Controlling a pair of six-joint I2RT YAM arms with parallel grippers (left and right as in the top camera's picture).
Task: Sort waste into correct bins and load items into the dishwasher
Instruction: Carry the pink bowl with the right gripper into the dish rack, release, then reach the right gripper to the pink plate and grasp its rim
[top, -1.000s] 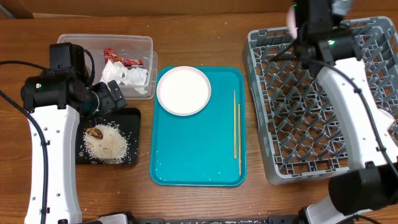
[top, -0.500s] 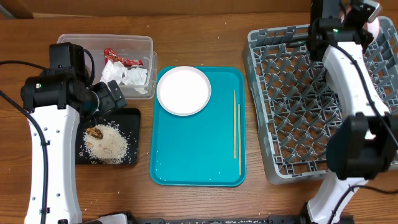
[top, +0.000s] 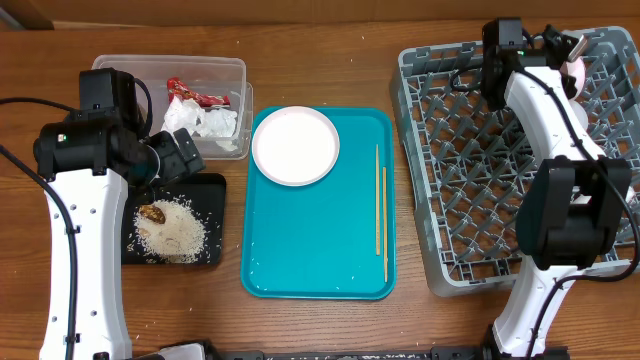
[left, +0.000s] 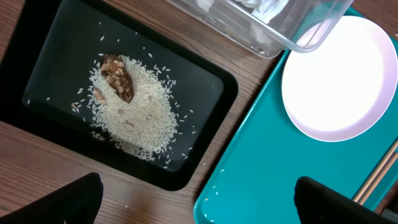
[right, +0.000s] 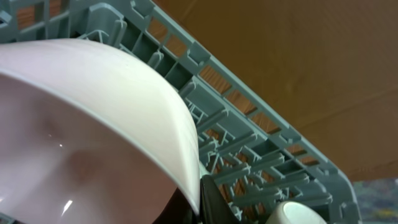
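My right gripper (top: 572, 55) is shut on the rim of a small pale bowl (right: 93, 124), holding it tilted over the far right corner of the grey dishwasher rack (top: 470, 180). A small white cup (right: 292, 214) sits in the rack just beside it. My left gripper (left: 199, 205) hangs open and empty over the black tray (left: 205, 93), which holds rice (left: 134, 118) and a brown scrap (left: 118, 76). The clear tub (top: 170, 66) holds the red wrapper (top: 190, 93) and napkins (top: 205, 125). The white-pink plate (top: 295, 146) and two chopsticks (top: 381, 210) lie on the teal tray (top: 320, 250).
A few stray rice grains lie on the teal tray's near left corner (left: 214, 193) and on the wooden table (left: 124, 205). The rack's upright pegs fill the right side of the table. My left arm (top: 75, 200) stands over the table's left edge.
The right arm moved down and toward the near side over the rack with the bowl, ending at the far right corner. The left arm has stayed still.
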